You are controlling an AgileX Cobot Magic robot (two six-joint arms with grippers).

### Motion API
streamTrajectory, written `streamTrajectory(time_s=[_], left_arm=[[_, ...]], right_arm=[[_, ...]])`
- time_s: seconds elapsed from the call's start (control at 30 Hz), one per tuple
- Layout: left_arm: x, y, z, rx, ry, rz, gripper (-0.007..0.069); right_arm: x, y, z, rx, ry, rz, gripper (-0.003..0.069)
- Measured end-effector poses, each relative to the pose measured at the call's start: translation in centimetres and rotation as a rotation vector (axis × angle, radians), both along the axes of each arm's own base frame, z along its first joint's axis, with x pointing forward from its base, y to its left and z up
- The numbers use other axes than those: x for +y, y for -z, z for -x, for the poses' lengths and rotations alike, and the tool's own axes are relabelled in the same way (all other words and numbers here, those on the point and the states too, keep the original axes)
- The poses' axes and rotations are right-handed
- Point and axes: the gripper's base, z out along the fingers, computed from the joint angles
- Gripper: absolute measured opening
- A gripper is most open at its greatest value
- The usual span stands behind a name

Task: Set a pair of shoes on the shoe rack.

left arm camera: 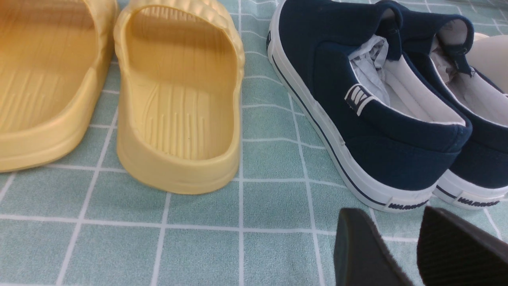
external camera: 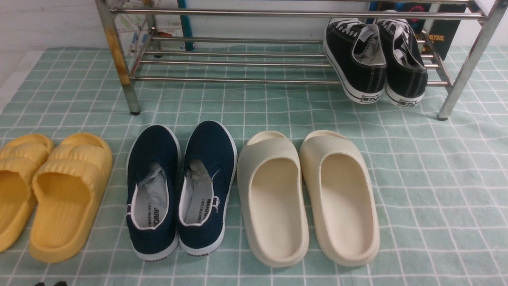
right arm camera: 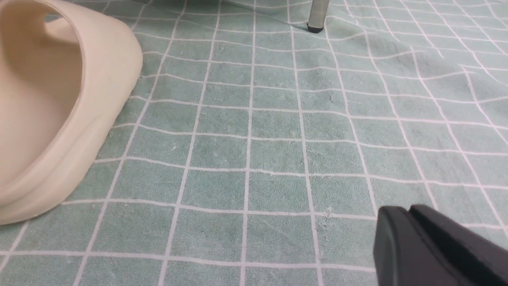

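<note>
The two black lace-up sneakers (external camera: 357, 59) (external camera: 405, 63) stand side by side on the lower bars of the silver shoe rack (external camera: 238, 80), at its right end, toes inward and heels tipped over the front bar. My left gripper (left arm camera: 391, 214) is open and empty, low over the cloth just behind the heels of the navy slip-ons (left arm camera: 357, 119). Only its tips show at the bottom edge of the front view (external camera: 49, 283). My right gripper (right arm camera: 408, 212) is shut and empty, low over bare cloth, far short of a rack leg (right arm camera: 317, 14).
On the green checked cloth (external camera: 436, 190) in front of the rack lie yellow slippers (external camera: 67, 194), navy slip-ons (external camera: 178, 186) and cream slippers (external camera: 309, 198). One cream slipper (right arm camera: 59, 99) is beside my right gripper. The rack's front left leg (external camera: 119, 59) is rust-stained.
</note>
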Motion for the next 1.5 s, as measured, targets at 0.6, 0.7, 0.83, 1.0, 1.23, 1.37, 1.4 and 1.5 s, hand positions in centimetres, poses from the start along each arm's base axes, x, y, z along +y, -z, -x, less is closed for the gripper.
streamTrajectory(time_s=[0.6, 0.7, 0.83, 1.0, 1.23, 1.37, 1.4, 1.5], left_arm=[[0.00, 0.00, 0.00, 0.000, 0.000, 0.000, 0.0239], [0.00, 0.00, 0.00, 0.000, 0.000, 0.000, 0.0239], [0.00, 0.00, 0.00, 0.000, 0.000, 0.000, 0.0239], [0.00, 0.00, 0.00, 0.000, 0.000, 0.000, 0.0239], [0.00, 0.00, 0.00, 0.000, 0.000, 0.000, 0.0239], [0.00, 0.00, 0.00, 0.000, 0.000, 0.000, 0.0239], [0.00, 0.00, 0.00, 0.000, 0.000, 0.000, 0.0239], [0.00, 0.00, 0.00, 0.000, 0.000, 0.000, 0.0239]], right_arm=[[0.05, 0.00, 0.00, 0.000, -0.001, -0.014, 0.0097], [0.05, 0.00, 0.00, 0.000, -0.001, -0.014, 0.0104], [0.05, 0.00, 0.00, 0.000, -0.001, -0.014, 0.0110], [0.05, 0.00, 0.00, 0.000, -0.001, -0.014, 0.0118], [0.05, 0.00, 0.00, 0.000, -0.001, -0.014, 0.0124], [0.05, 0.00, 0.00, 0.000, -0.001, -0.014, 0.0129], [0.05, 0.00, 0.00, 0.000, -0.001, -0.014, 0.0128], [0.05, 0.00, 0.00, 0.000, -0.001, -0.014, 0.0130]])
